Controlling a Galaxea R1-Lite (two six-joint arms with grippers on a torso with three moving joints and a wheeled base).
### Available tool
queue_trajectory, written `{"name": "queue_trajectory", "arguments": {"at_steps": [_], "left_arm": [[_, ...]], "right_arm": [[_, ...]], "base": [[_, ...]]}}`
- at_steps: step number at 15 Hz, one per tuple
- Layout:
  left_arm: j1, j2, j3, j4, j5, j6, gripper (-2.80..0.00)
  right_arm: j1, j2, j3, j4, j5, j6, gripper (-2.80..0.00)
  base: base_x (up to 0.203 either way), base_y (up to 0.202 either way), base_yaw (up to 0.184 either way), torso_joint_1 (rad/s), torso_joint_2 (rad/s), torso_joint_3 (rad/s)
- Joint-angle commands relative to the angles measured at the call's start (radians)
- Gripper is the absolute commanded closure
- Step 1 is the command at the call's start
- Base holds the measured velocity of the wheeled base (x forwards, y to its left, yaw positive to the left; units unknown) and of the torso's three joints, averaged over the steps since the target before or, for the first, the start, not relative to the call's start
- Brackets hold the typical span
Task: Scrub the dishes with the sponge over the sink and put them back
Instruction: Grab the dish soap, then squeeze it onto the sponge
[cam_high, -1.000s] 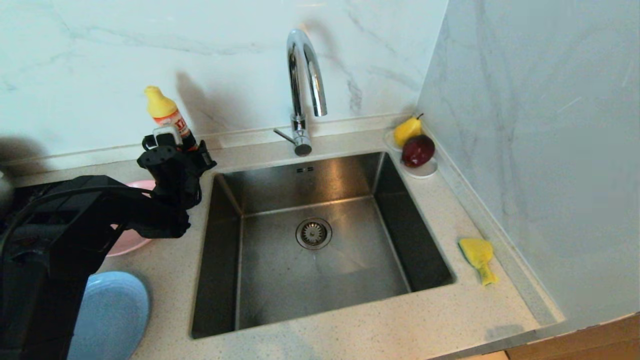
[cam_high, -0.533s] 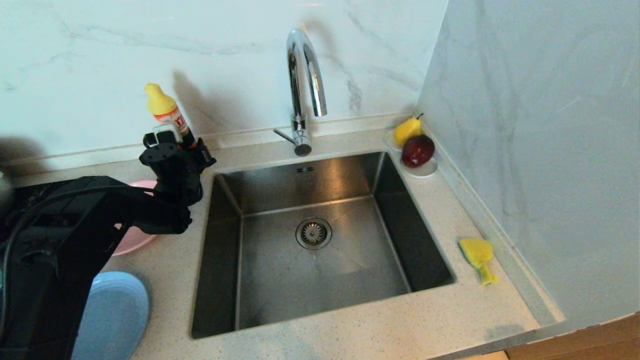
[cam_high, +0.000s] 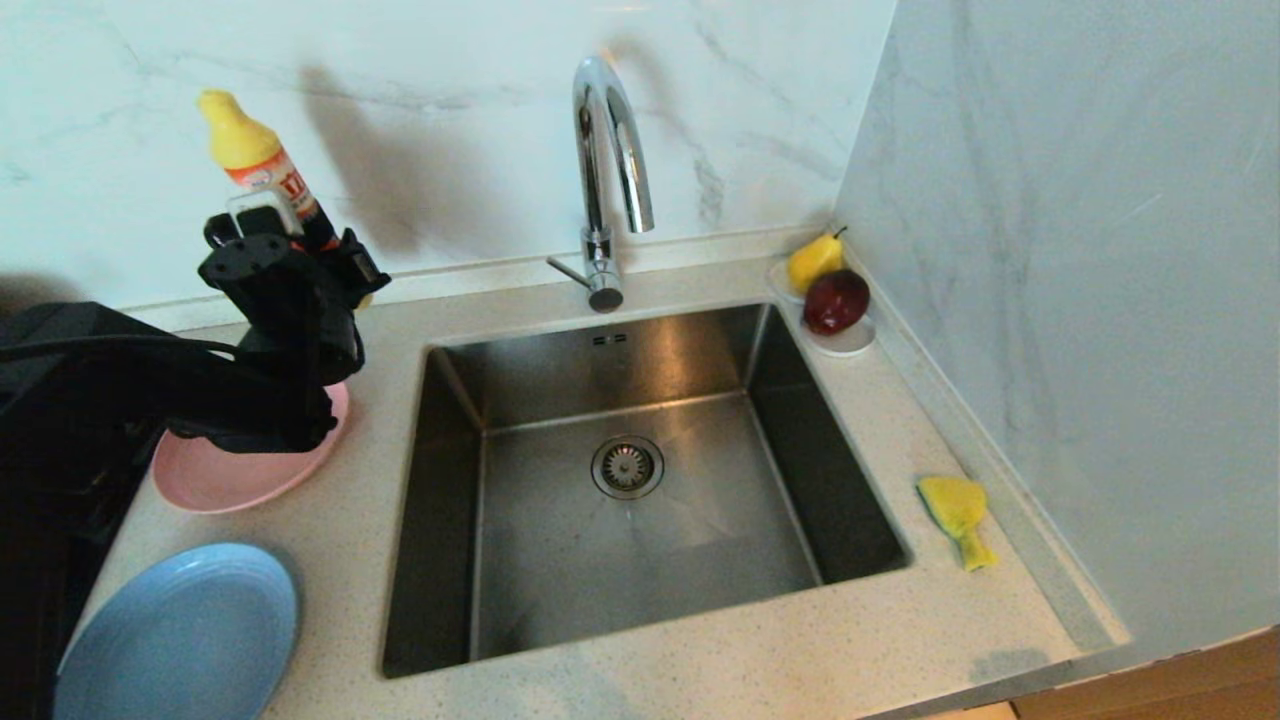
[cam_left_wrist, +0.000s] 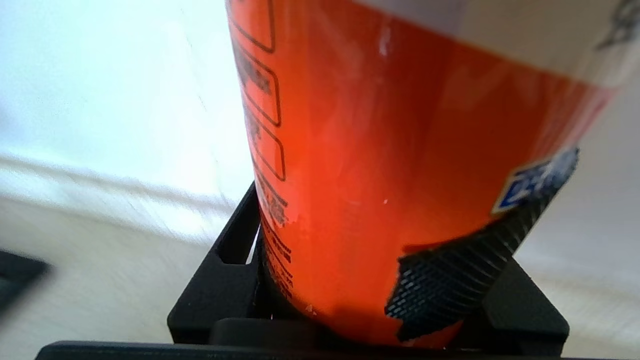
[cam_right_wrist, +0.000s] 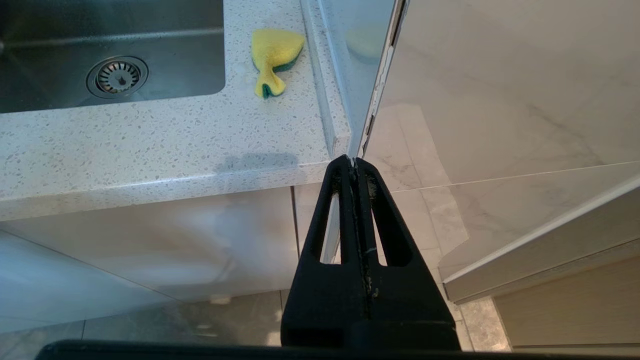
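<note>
My left gripper (cam_high: 300, 245) is shut on an orange detergent bottle (cam_high: 262, 170) with a yellow cap, held in the air above the far rim of the pink plate (cam_high: 230, 480). In the left wrist view the bottle (cam_left_wrist: 400, 165) fills the space between the black fingers (cam_left_wrist: 230, 260). The light blue plate (cam_high: 190, 640) lies on the counter at the near left. The dark steel sink (cam_high: 560, 570) is in the middle. The yellow sponge (cam_high: 955, 505) lies on the counter right of the sink (cam_right_wrist: 165, 75); the right wrist view shows the sponge (cam_right_wrist: 274, 55) too. My right gripper (cam_right_wrist: 354, 162) hangs shut higher than the counter's front edge, holding nothing.
A chrome gooseneck tap (cam_high: 605, 150) rises behind the sink. A yellow pear (cam_high: 815, 260) and a dark red fruit (cam_high: 837, 300) sit on a white saucer (cam_high: 852, 343) in the far right corner. Marble walls close the back and right side.
My left arm has lifted the bottle up and to the left, off the counter. The pink plate and more of the blue plate now show.
</note>
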Motion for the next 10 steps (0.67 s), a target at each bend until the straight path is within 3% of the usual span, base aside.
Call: {"name": "queue_trajectory", "arguments": {"at_steps": [1, 5, 10], "left_arm": [[0.001, -0.163, 0.077, -0.003, 0.023, 0.001, 0.00], [-0.002, -0.408, 0.250, 0.090, 0.035, 0.005, 0.00], [-0.017, -0.700, 0.353, 0.360, 0.006, 0.009, 0.00]], "right_arm": [[0.000, 0.000, 0.000, 0.000, 0.001, 0.000, 0.00], [0.001, 0.000, 0.000, 0.000, 0.001, 0.000, 0.00], [0.000, 0.000, 0.000, 0.000, 0.001, 0.000, 0.00]], "base": [[0.000, 0.000, 0.000, 0.000, 0.00, 0.000], [0.000, 0.000, 0.000, 0.000, 0.00, 0.000], [0.000, 0.000, 0.000, 0.000, 0.00, 0.000]]}}
